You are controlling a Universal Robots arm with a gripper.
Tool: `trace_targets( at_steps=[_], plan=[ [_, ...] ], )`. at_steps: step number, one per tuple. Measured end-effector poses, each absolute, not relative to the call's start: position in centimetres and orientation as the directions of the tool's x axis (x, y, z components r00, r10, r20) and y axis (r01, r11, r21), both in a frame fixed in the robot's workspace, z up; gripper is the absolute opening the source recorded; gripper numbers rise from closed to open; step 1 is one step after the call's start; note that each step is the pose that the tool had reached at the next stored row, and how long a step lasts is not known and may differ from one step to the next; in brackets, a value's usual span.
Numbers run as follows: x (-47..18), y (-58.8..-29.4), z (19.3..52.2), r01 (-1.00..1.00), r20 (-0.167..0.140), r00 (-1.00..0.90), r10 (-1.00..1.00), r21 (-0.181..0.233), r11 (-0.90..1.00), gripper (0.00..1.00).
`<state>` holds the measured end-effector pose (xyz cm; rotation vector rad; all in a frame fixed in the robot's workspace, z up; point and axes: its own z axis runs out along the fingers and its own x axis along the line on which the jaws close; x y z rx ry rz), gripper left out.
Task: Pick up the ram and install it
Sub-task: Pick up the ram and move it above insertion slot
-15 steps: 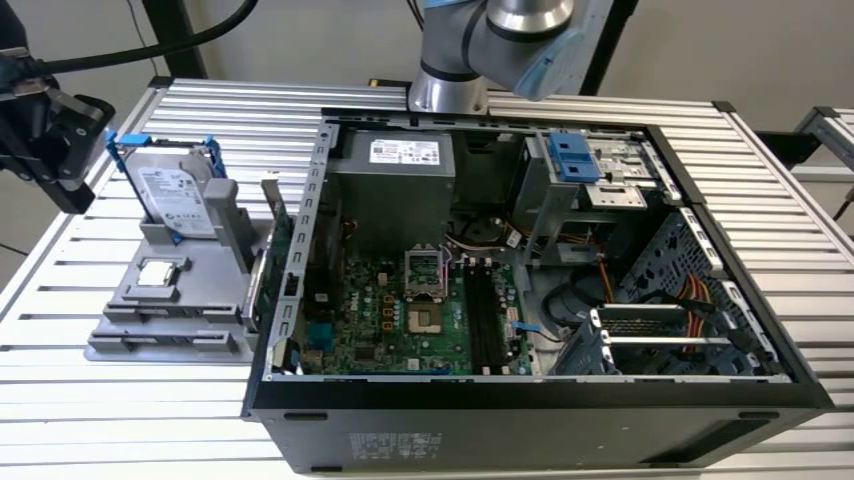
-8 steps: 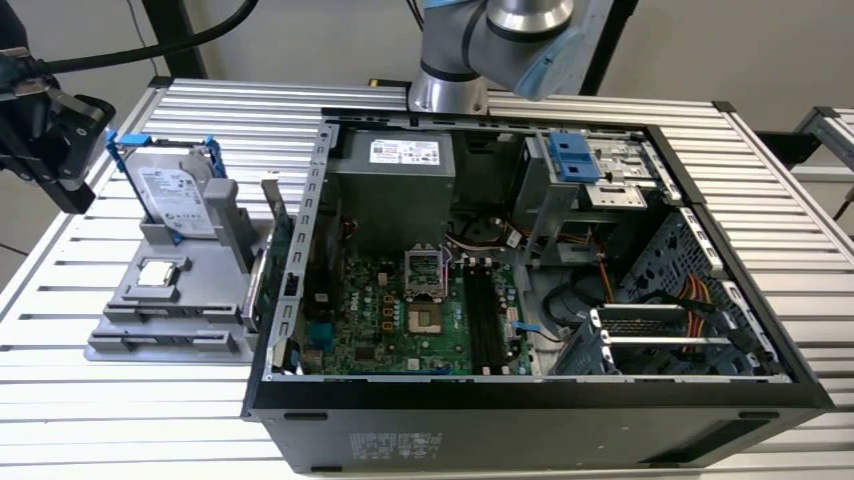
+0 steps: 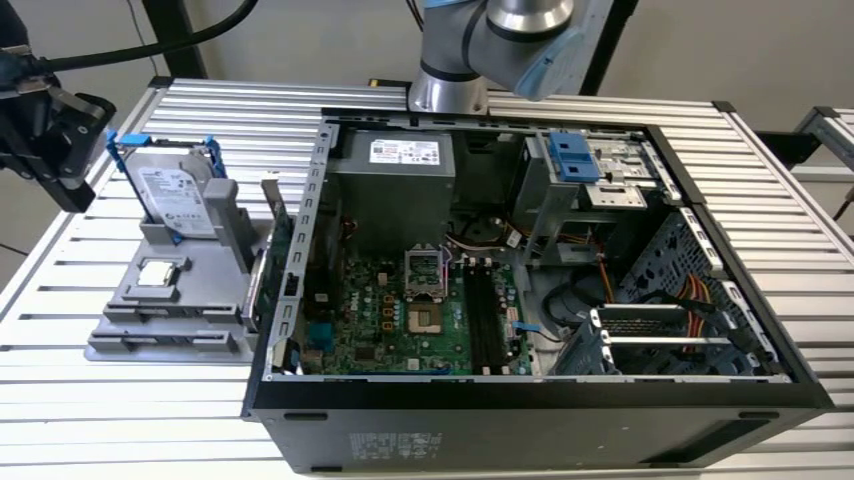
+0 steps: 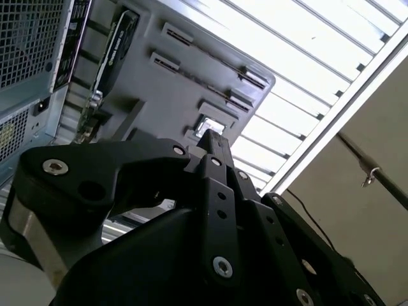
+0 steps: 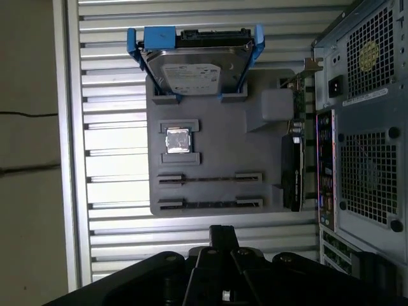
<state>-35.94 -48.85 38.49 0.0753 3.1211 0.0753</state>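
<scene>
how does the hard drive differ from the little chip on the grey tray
The hard drive stands on edge in a blue frame; the chip lies flat, unframed. The hard drive is far bigger than the chip. Both are silvery and sit on the grey tray.

Long, thin, dark ram. Seated on edge in the grey tray's holders. Well apart from the gripper, untouched.

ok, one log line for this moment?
black gripper: shut, apart from grey plastic parts tray | tray: silver hard drive in blue frame upright | open black computer case: on slatted aluminium table, gripper outside it
</scene>
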Motion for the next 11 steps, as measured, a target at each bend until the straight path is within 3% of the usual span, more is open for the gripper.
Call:
trace_targets(
  at_steps=[11],
  plan=[
    [-35.95,-48.58,38.48,-0.1,-0.018,-0.995,-0.099,0.049,0.994,0.0]
  ],
)
